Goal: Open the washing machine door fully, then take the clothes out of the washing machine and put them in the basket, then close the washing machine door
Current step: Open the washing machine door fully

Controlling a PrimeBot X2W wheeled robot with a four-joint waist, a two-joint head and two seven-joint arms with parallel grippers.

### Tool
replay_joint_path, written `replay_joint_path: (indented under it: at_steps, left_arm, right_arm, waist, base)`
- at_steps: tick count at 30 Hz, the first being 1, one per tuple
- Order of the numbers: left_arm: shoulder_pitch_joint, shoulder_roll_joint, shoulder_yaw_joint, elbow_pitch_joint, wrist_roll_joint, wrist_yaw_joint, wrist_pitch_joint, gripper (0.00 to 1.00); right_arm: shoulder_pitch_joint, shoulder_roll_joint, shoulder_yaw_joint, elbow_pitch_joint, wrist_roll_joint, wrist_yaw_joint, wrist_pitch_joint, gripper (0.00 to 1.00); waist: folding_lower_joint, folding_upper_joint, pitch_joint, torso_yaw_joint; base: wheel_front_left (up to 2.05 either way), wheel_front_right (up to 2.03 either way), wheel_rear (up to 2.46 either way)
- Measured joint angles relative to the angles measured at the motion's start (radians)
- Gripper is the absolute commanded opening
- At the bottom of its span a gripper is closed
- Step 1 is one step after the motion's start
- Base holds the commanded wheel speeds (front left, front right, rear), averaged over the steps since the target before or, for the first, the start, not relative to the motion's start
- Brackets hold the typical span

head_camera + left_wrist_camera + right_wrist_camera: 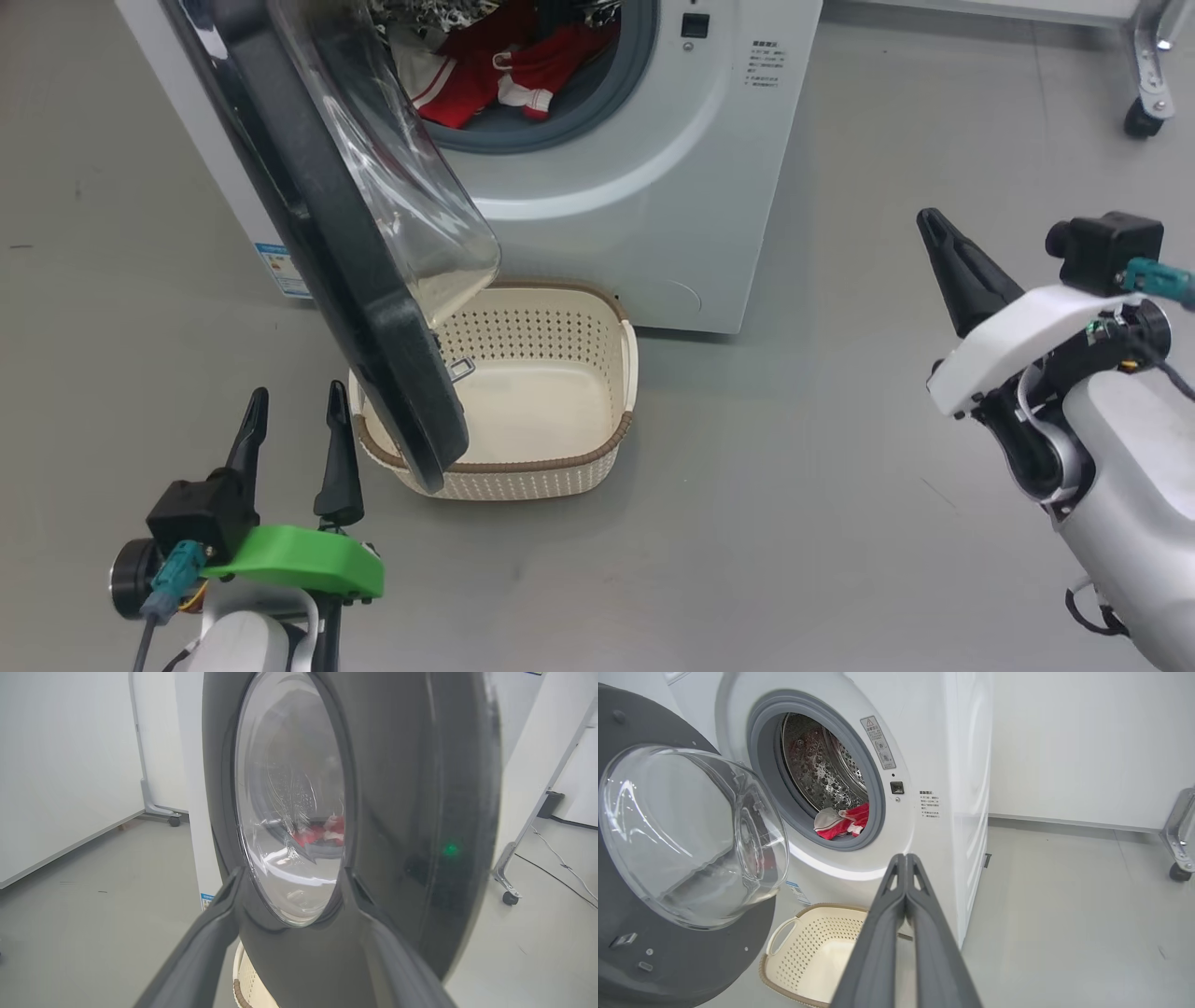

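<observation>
The white washing machine (644, 205) stands ahead with its door (345, 243) swung out, black rim edge-on over the basket (560, 467). Red clothes (504, 75) with white trim lie in the drum mouth, also seen as clothes (843, 821) in the right wrist view. The cream basket (812, 952) sits on the floor below the opening. My left gripper (297, 411) is open, just left of the door's lower edge, fingers pointing at the door (397, 812) outer face. My right gripper (934, 224) is shut and holds nothing, well right of the machine (934, 742).
Grey floor all around. A wheeled frame leg with a caster (1144, 117) stands at the far right. White panels on casters (174, 820) stand left of the machine. A cable (560, 868) runs along the floor to the right.
</observation>
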Motion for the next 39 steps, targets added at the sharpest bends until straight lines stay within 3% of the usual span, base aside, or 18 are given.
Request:
replay_joint_path:
  at_steps: [6, 7, 8, 9, 19, 34, 39]
  left_arm:
    - [0.016, 0.0, 0.027, -0.002, 0.011, -0.002, 0.0, 1.0]
    - [0.017, 0.0, 0.03, -0.002, 0.015, -0.002, 0.0, 1.0]
    - [0.018, 0.0, 0.032, -0.002, 0.015, -0.004, 0.0, 1.0]
    - [0.021, 0.0, 0.037, -0.002, 0.015, -0.009, 0.0, 1.0]
    - [0.029, -0.001, 0.059, -0.002, 0.018, -0.011, 0.0, 1.0]
    - [0.047, -0.002, 0.109, -0.002, 0.023, -0.02, 0.0, 1.0]
    - [0.057, -0.002, 0.11, 0.0, 0.023, -0.028, 0.0, 1.0]
  right_arm:
    - [0.064, -0.019, 0.031, -0.017, -0.106, -0.047, -0.117, 0.0]
    - [0.078, -0.018, 0.031, -0.017, -0.114, -0.06, -0.139, 0.19]
    - [0.092, -0.019, 0.028, -0.019, -0.124, -0.075, -0.167, 0.9]
    - [0.106, -0.019, 0.022, -0.022, -0.129, -0.087, -0.181, 1.0]
    - [0.213, -0.004, -0.024, -0.075, -0.178, -0.179, -0.174, 1.0]
    - [0.357, 0.106, -0.206, -0.22, -0.281, -0.213, -0.17, 1.0]
    - [0.414, 0.124, -0.222, -0.242, -0.325, -0.215, -0.17, 1.0]
  waist:
    - [0.0, 0.0, -0.019, -0.04]
    - [0.0, 0.0, -0.022, -0.045]
    - [0.0, 0.0, -0.025, -0.05]
    - [0.0, 0.0, -0.029, -0.054]
    - [0.0, 0.0, -0.035, -0.078]
    - [0.0, 0.0, -0.032, -0.105]
    - [0.0, 0.0, -0.036, -0.113]
  base:
    - [0.0, 0.0, 0.0]
    - [0.0, 0.0, 0.0]
    - [0.0, 0.0, 0.0]
    - [0.0, 0.0, 0.0]
    - [0.0, 0.0, 0.0]
    - [0.0, 0.0, 0.0]
    - [0.0, 0.0, 0.0]
